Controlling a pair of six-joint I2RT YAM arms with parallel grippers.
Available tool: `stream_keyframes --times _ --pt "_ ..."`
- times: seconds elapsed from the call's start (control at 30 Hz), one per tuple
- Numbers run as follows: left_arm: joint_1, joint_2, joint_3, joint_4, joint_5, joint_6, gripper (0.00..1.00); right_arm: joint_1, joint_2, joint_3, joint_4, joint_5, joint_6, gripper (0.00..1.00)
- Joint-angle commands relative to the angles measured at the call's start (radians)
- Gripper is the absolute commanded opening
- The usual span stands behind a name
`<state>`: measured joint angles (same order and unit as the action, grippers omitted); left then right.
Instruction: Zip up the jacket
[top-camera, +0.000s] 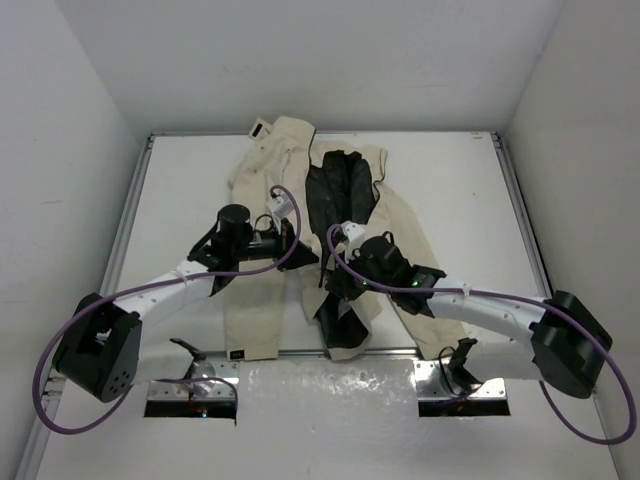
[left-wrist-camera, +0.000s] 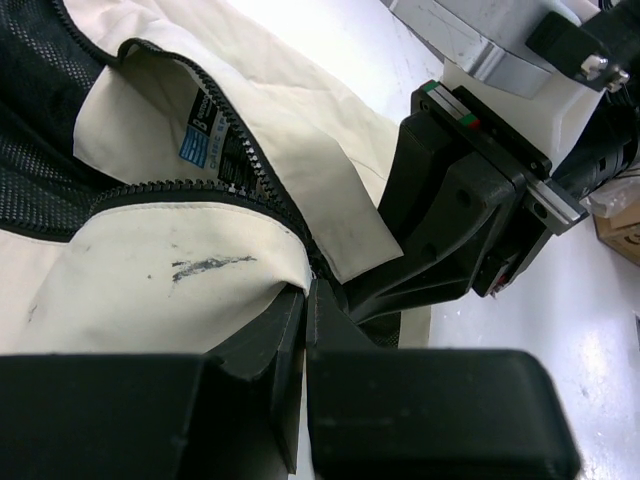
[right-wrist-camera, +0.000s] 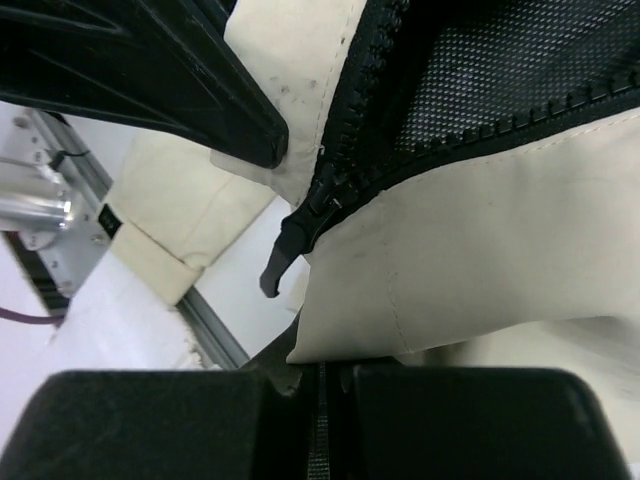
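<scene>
The cream-beige jacket (top-camera: 255, 310) lies open on the white table, with its black lining (top-camera: 335, 190) showing. My left gripper (top-camera: 305, 258) is shut on the jacket's left front edge, just below the zipper teeth (left-wrist-camera: 240, 150); its closed tips (left-wrist-camera: 308, 285) meet the cream fabric. My right gripper (top-camera: 335, 285) is shut on the bottom hem of the other front panel (right-wrist-camera: 470, 260), and the hem enters its closed tips (right-wrist-camera: 322, 368). The black zipper slider (right-wrist-camera: 315, 205) sits at the bottom of the teeth, and its pull tab (right-wrist-camera: 278, 262) hangs free. The two grippers are close together.
The right gripper's black body (left-wrist-camera: 450, 200) fills the middle right of the left wrist view. A metal rail (top-camera: 300, 352) runs along the table's near edge, with crinkled white sheeting (top-camera: 330, 385) in front of it. White walls enclose the table on three sides.
</scene>
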<state>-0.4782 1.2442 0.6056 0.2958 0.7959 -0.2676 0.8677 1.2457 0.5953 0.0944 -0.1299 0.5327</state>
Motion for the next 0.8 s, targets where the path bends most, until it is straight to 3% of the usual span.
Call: stream_keyframes --times 0.0,0.13,0.43,0.57,0.77 --pt "-0.011 0.001 0.003 0.057 0.029 -0.007 0.0 0.017 -0.023 0.025 -0.006 0.084 -0.056 0.0" --pt "-0.011 0.008 0.013 0.057 0.043 -0.005 0.0 0.027 0.023 0.001 0.079 0.099 -0.036 0.0" --pt "-0.011 0.014 0.01 0.075 0.054 -0.019 0.0 0.024 0.086 -0.02 0.318 -0.022 0.007 0.0" --pt "-0.01 0.014 0.01 0.075 0.055 -0.021 0.0 -0.005 0.038 -0.086 0.506 -0.039 0.094 0.0" --pt "-0.01 0.015 0.006 0.074 0.054 -0.019 0.0 -0.053 -0.051 -0.169 0.583 0.111 0.139 0.0"
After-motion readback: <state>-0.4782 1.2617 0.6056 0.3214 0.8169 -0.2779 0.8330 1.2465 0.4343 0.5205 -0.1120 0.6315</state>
